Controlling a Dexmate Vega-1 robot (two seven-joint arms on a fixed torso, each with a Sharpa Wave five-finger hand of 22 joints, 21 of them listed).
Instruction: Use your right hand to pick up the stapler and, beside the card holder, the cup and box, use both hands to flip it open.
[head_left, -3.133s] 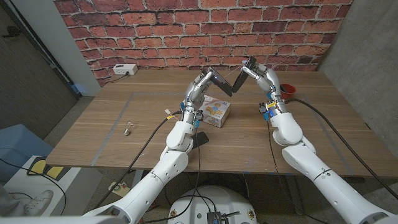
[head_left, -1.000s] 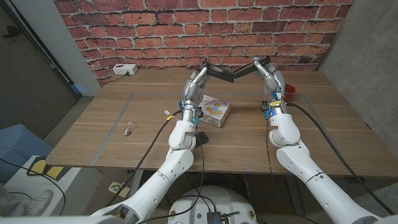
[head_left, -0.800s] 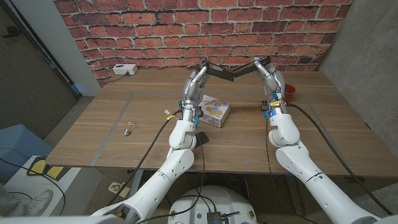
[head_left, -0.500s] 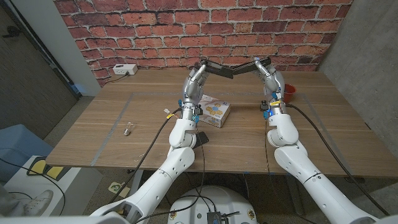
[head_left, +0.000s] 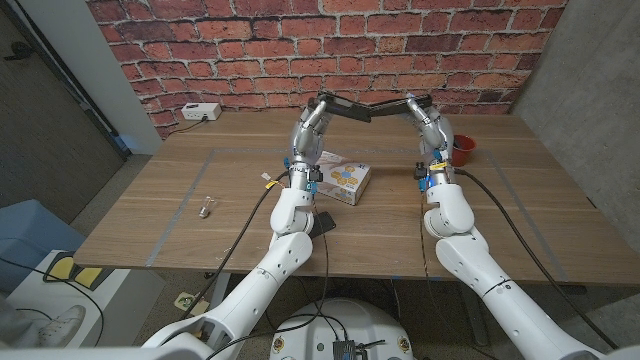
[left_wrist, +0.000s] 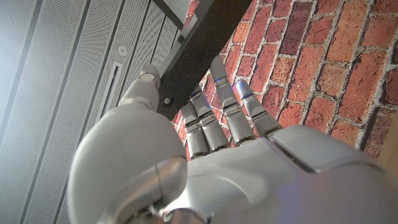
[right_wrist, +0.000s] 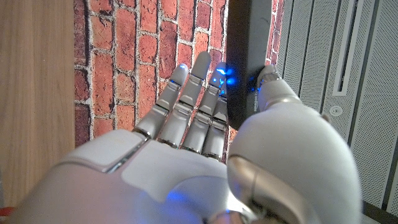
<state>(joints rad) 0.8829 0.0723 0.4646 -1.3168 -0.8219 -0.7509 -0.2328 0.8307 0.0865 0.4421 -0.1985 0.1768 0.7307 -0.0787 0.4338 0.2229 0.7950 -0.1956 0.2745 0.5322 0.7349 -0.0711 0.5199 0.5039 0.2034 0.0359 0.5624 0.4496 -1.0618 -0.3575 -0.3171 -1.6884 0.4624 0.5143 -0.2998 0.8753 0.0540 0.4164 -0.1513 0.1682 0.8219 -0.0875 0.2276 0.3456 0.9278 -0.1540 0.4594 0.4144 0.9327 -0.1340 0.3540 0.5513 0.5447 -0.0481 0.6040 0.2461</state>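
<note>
Raised above the tabletop's (head_left: 180, 215) far edge, the black stapler (head_left: 365, 108) is spread nearly flat, its ends gripped by the left hand (head_left: 309, 128) and right hand (head_left: 432, 124), above the patterned box (head_left: 343, 178), red cup (head_left: 461, 149) near the far right corner.

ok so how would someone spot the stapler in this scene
Look at the brick wall behind the wooden table. In front of it both hands are raised, the left hand and right hand each gripping one end of the stapler. It is the long dark bar, swung open almost flat, held above the table.
</note>
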